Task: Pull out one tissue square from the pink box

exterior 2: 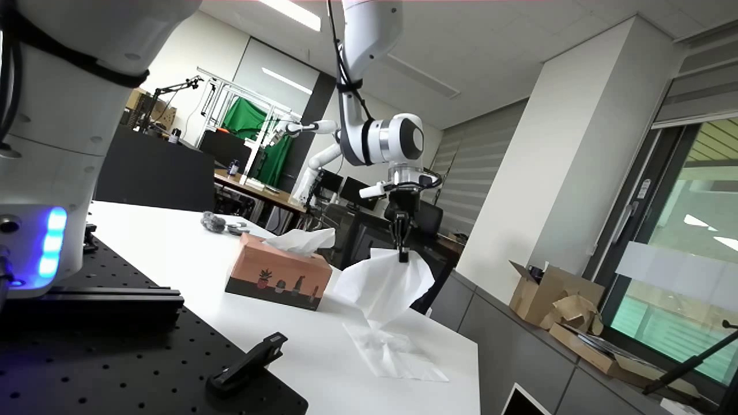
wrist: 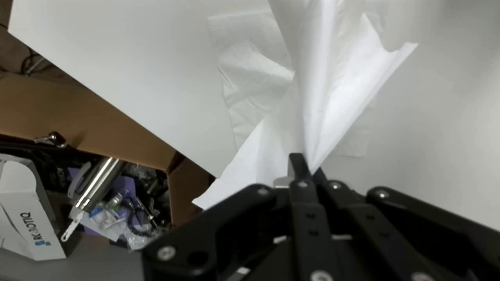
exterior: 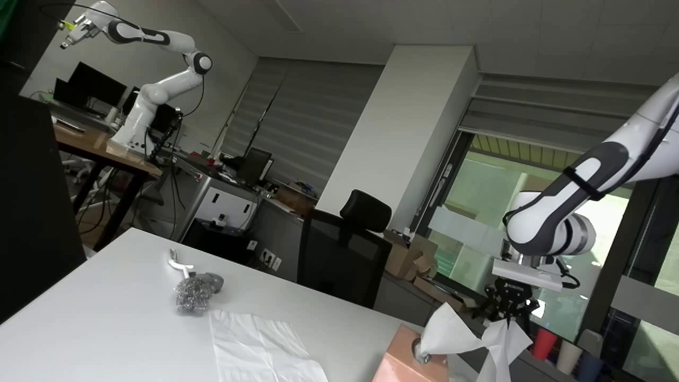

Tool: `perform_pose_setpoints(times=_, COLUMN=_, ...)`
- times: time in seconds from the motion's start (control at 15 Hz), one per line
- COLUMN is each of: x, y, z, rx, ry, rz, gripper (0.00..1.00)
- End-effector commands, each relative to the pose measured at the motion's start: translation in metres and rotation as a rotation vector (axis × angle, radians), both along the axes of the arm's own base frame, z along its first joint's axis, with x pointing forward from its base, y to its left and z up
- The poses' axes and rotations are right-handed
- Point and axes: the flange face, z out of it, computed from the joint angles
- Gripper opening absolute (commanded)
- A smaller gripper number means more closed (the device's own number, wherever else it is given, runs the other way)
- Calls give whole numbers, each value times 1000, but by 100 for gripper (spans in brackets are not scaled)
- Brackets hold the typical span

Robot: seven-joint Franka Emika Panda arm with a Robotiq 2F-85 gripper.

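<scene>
The pink box (exterior 2: 279,272) on the desk (exterior 2: 314,349) has a white tissue (exterior 2: 302,239) poking from its top; toward a desk corner, the end effector (exterior 2: 403,254) pinches a second tissue (exterior 2: 369,282) aloft. Beyond the desk's edge, a cardboard box (wrist: 97,121) holds a metal cylinder (wrist: 98,182) and clutter (wrist: 113,222); a white carton (wrist: 19,203) reads ROBOTIQ.

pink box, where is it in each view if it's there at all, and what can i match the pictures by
In an exterior view: pink box right of centre, cut off by the bottom edge.
In an exterior view: pink box left of centre, below mid-height.
Wrist view: not in it.
Shared landmark: held tissue, at the gripper in all three.
</scene>
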Motion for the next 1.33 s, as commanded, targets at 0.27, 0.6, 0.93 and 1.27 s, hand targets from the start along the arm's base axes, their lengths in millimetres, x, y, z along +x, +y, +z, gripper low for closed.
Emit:
perform_pose_setpoints(times=0.27, x=47, y=-47, z=-5, rx=35, ry=293, rz=-63, gripper=0)
perform_pose_setpoints(times=0.6, x=61, y=-63, z=-13, rx=82, ry=508, rz=-43, gripper=0)
perform_pose_setpoints(times=0.93, x=66, y=-73, z=-35, rx=132, ry=660, rz=-10, gripper=0)
perform_pose_setpoints(times=1.27, x=70, y=-79, z=-62, rx=147, ry=760, rz=-2, gripper=0)
